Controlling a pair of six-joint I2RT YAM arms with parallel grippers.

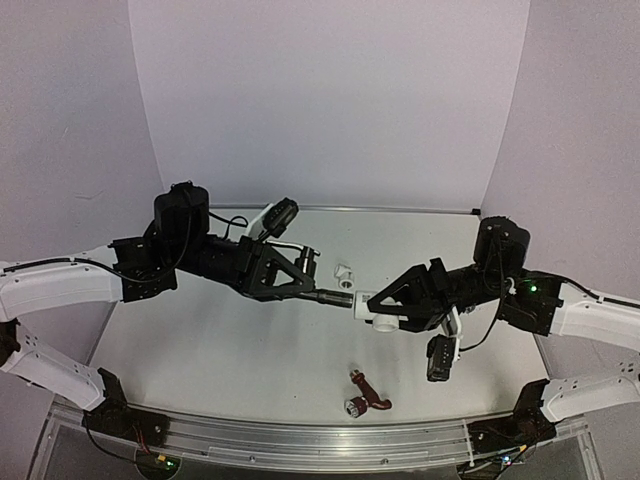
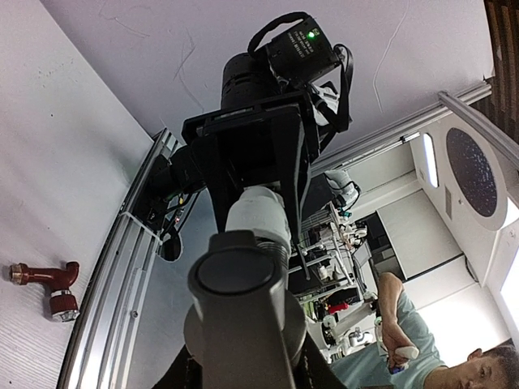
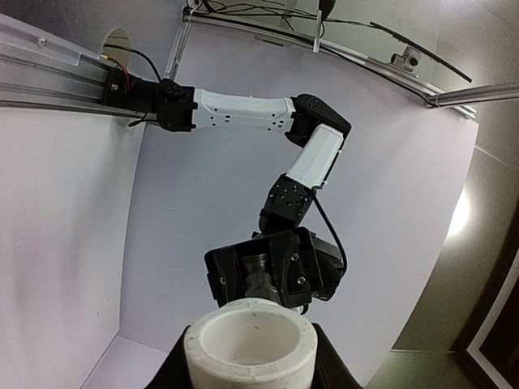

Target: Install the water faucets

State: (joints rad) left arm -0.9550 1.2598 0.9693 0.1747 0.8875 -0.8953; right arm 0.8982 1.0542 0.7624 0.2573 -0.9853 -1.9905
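Dark grey faucet (image 1: 331, 296) hangs above the table (image 1: 200, 350) in the top view, clamped in the left gripper (image 1: 312, 290), its tip at the mouth of the white elbow fitting (image 1: 364, 302) that the right gripper (image 1: 380, 308) clasps. The reddish-brown faucet (image 1: 366, 396) lies near the front rail (image 1: 300, 440), with a second white elbow (image 1: 344, 272) further back. From the left wrist, the dark faucet fills the foreground, lined up with the fitting beyond. From the right wrist, the fitting's other open mouth faces the camera. My judgement of the risk: slight misalignment could cross-thread or jam the joint, and twisting against a light grip could let either part slip and drop.
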